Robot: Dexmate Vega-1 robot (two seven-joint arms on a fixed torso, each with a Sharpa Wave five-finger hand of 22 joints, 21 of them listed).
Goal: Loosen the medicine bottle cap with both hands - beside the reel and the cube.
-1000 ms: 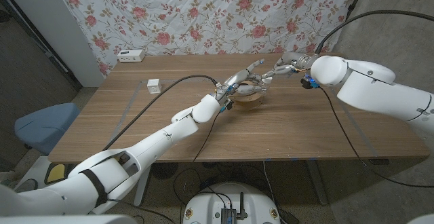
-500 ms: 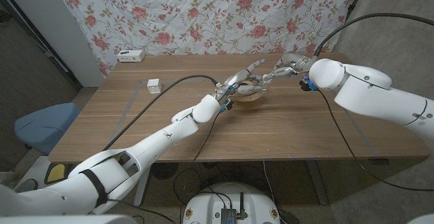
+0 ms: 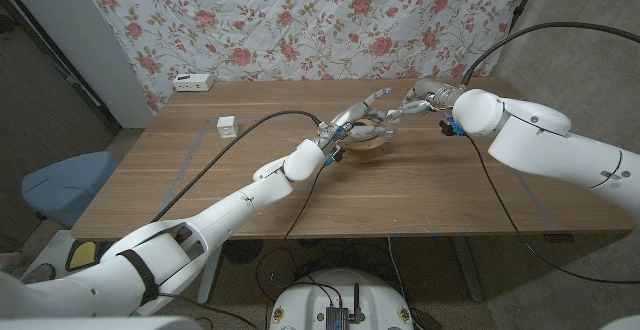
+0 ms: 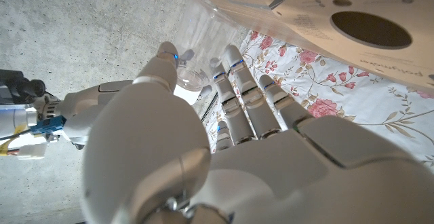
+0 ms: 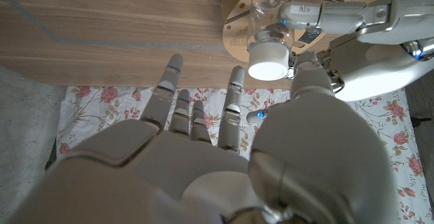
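A clear medicine bottle (image 5: pixel 270 7) with a white cap (image 5: pixel 267 62) is held over the cardboard reel (image 5: pixel 239 22). My left hand (image 3: pixel 358 122) grips the bottle's body, and its fingers (image 5: pixel 319 11) wrap the clear part. My right hand (image 3: pixel 412 102) reaches in from the right with its fingers spread. Its thumb (image 5: pixel 306 68) stands close beside the cap, and whether it touches I cannot tell. In the left wrist view the bottle (image 4: pixel 190 80) shows past my left hand's fingertips, with the reel (image 4: pixel 352 20) beside it. The white cube (image 3: pixel 227 125) sits well to the left on the table.
A small white box (image 3: pixel 193 82) lies at the table's (image 3: pixel 420 195) far left edge. A flowered cloth hangs behind the table. A blue chair (image 3: pixel 62 185) stands off the table's left side. Black cables trail from both arms over the wood.
My right forearm has shifted a little towards the bottle, while its hand stays by the cap. The left hand and the bottle have not visibly moved.
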